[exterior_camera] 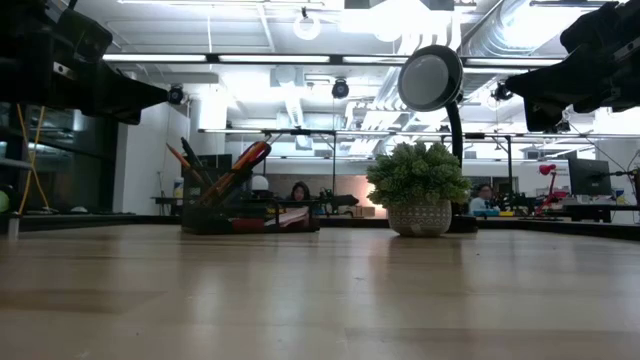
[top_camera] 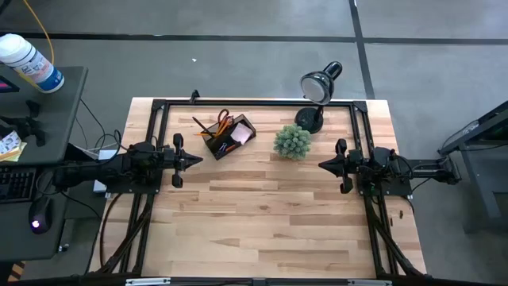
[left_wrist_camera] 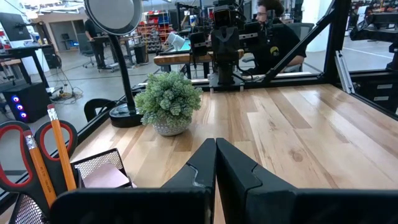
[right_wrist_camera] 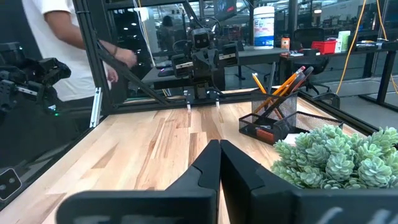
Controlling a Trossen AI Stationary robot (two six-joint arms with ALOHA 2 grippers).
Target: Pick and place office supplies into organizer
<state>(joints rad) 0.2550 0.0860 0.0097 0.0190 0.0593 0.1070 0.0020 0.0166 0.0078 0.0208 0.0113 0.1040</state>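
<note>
1. Plainly, the tabletop (top_camera: 270, 214) is pale wood planks with visible grain, edged by a black metal frame
2. Toward the far edge sits the organizer (top_camera: 230, 137), a dark wire-mesh box with compartments, turned at an angle to the frame
3. Orange-handled scissors (top_camera: 225, 121) and yellow pencils (top_camera: 208, 127) stand upright in its tall compartment, and a pink sticky-note pad (top_camera: 240, 134) lies flat in a low one
4. Just beside the organizer stands a spiky green plant (top_camera: 293, 141) in a pale, textured round pot, with a black desk lamp (top_camera: 318, 89) and its round head behind
5. The left gripper (top_camera: 195, 160) hovers near the organizer, its dark wedge-shaped fingers (left_wrist_camera: 199, 171) clenched together, empty
6. The right gripper (top_camera: 324, 165) hovers near the plant, fingers (right_wrist_camera: 208, 167) likewise pressed together on nothing
</note>
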